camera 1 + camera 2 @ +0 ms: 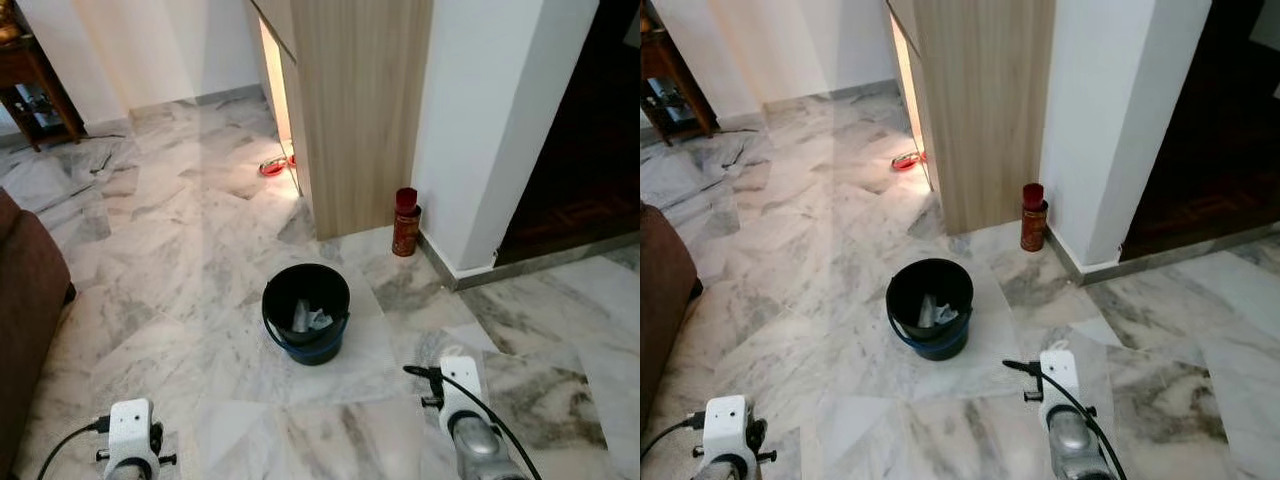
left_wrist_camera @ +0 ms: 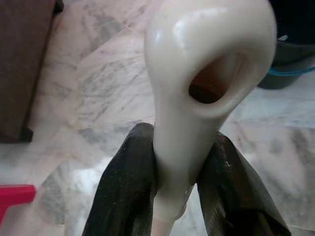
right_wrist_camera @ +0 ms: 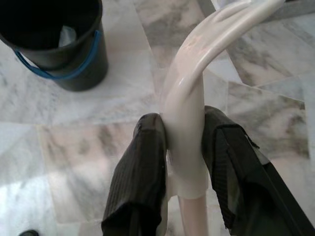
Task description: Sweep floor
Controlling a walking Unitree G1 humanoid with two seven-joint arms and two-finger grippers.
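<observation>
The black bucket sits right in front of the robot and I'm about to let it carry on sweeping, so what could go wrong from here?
1. The black plastic bucket with a blue handle stands on the marble floor directly ahead, holding scraps; a step or tool swing could tip it.
2. The left gripper and right gripper each clamp a glossy cream plastic handle, which might twist or slip.
3. The red spray can by the wall corner could be knocked over.

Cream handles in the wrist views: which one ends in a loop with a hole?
The handle clamped in the left gripper; the curved handle in the right gripper shows no hole.
</observation>
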